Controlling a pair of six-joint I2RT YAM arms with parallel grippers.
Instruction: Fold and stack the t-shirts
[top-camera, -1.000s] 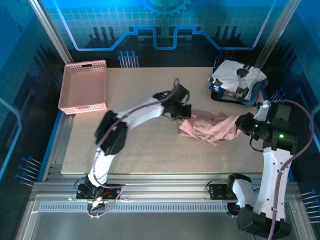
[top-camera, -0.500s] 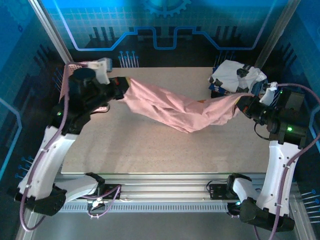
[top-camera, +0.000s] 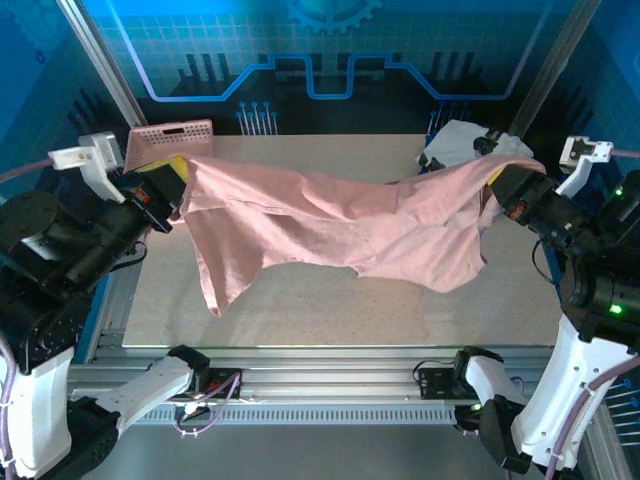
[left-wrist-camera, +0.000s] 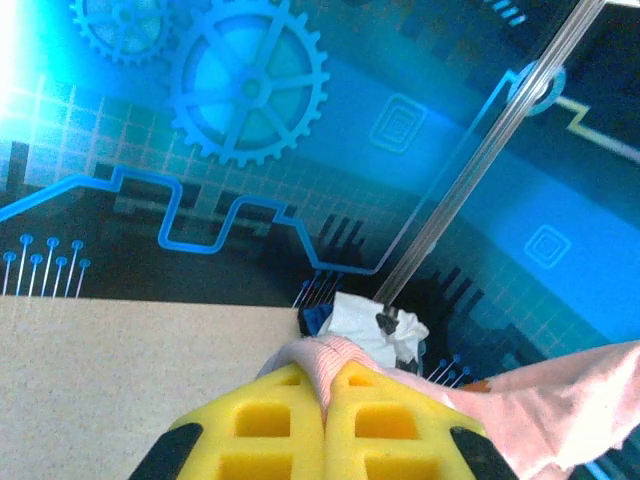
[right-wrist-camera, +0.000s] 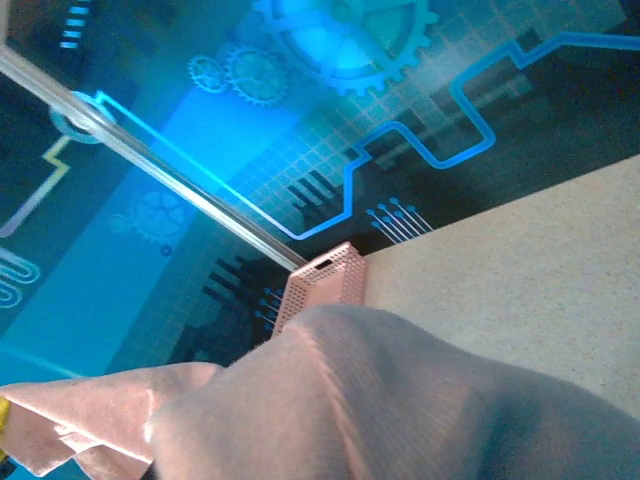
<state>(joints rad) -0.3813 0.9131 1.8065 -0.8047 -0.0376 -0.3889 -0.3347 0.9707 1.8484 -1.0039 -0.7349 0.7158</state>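
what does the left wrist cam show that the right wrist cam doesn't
Left wrist, not right wrist: the left claw up close, its yellow pads shut on an edge of the dusty-pink shirt, and the white shirt with black patches at the far corner of the table. Right wrist, not left wrist: the pink basket at the far table edge. Both: the dusty-pink shirt, the speckled table and the blue gear-printed backdrop.
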